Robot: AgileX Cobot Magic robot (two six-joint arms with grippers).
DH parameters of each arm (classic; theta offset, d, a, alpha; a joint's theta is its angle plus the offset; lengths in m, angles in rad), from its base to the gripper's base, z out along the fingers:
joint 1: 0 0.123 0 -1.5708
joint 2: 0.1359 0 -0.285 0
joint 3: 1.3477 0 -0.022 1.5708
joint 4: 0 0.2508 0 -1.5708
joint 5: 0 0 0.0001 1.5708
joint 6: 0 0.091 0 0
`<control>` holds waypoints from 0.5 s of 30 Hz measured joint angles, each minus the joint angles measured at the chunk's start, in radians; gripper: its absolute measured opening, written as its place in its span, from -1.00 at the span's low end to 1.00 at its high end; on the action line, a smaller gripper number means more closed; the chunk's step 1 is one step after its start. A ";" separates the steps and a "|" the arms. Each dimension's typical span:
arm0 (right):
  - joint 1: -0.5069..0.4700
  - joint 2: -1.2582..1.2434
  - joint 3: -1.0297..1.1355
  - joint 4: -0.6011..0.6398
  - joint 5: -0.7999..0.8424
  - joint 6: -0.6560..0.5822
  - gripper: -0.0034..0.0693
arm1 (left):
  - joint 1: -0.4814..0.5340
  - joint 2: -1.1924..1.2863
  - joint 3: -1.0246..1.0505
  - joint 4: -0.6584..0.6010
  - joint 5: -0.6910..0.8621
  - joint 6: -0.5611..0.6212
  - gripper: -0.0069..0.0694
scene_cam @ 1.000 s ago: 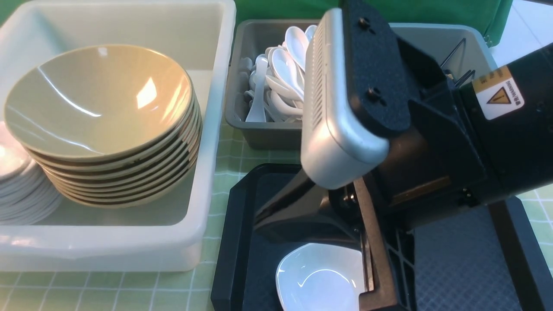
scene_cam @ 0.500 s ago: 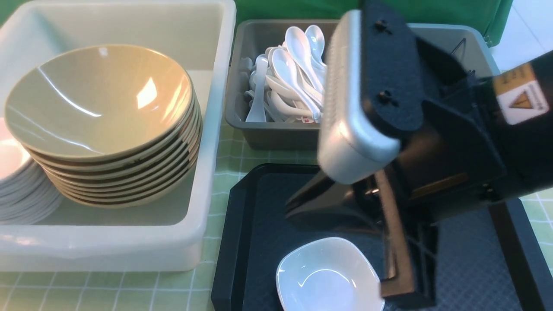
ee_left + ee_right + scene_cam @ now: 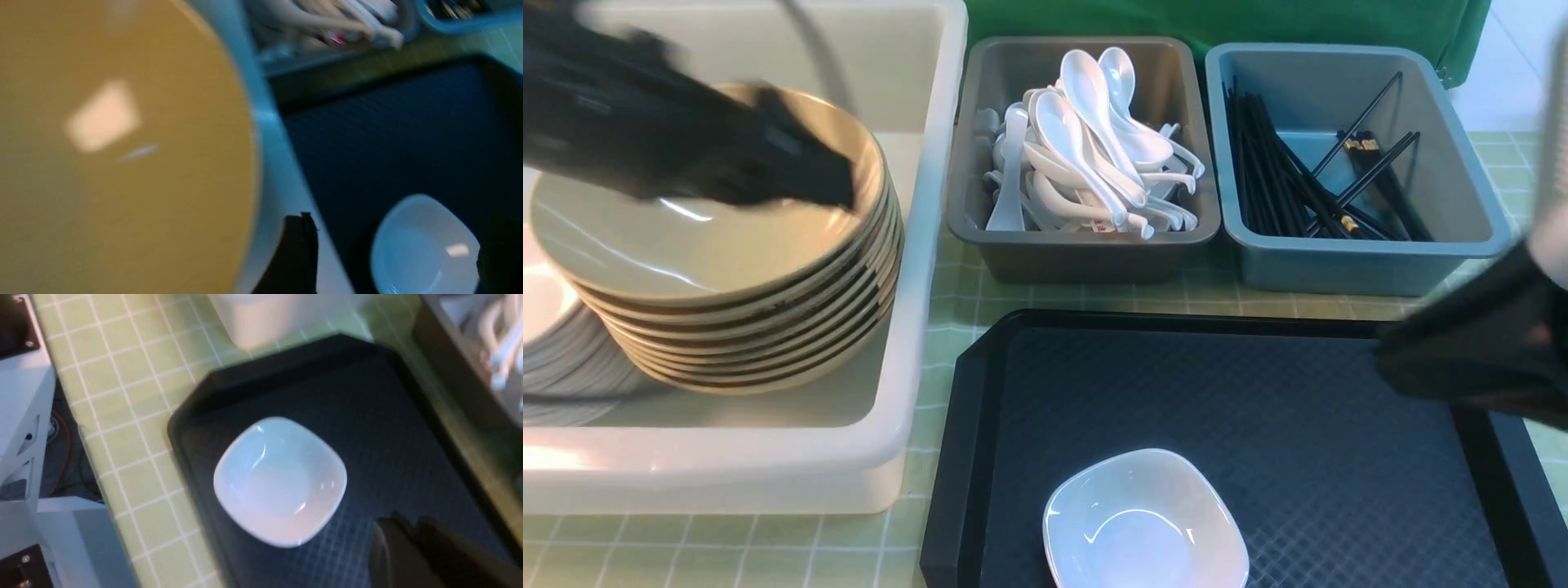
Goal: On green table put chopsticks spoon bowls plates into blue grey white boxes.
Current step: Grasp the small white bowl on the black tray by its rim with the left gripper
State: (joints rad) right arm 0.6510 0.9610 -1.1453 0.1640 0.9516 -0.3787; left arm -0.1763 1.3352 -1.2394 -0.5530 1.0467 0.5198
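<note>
1. Front view shows one small white plate (image 3: 1145, 518) lying alone on the black tray (image 3: 1339, 425), close to the tray's front edge and toward its left side. The plate sits upright and is empty.
2. The tray lies on the green table (image 3: 727, 551), just beside the white box (image 3: 913, 327), which is on its left.
3. The right gripper (image 3: 408, 535) hangs over the right part of the tray and does not touch the plate. In the right wrist view its two dark fingers (image 3: 388, 551) lie tight together, with nothing between them.
4. The left gripper (image 3: 833, 186) is a blurred dark shape above the stack of bowls (image 3: 727, 269). In the left wrist view its fingers (image 3: 300, 253) stand wide apart and hold nothing.
5. Because of the blur, I cannot tell if the left gripper touches the top bowl.
6. The bowls are nested inside the white box. To their left, in the same box, is a stack of plates (image 3: 560, 367), partly cut off by the picture's edge.
7. Behind the tray stands the grey box (image 3: 1086, 261), filled with a heap of white spoons (image 3: 1086, 155).
8. Just to the right of it stands the blue box (image 3: 1364, 269), which holds the black chopsticks (image 3: 1282, 175). Most of them lie along its left side, and a few lean crossed toward the right wall.
</note>
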 joint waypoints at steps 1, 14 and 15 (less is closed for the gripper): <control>-0.003 -0.014 0.020 0.000 0.000 0.017 -0.70 | -0.042 0.019 0.000 0.000 -0.001 0.010 0.50; -0.005 -0.169 0.195 0.107 -0.033 0.069 -0.66 | -0.454 0.470 -0.216 0.233 0.159 0.119 0.50; -0.005 -0.176 0.196 0.108 -0.033 0.069 -0.66 | -0.475 0.499 -0.240 0.257 0.163 0.141 0.50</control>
State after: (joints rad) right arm 0.6465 0.7850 -0.9497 0.2722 0.9188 -0.3096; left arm -0.6509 1.8344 -1.4797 -0.2961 1.2099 0.6607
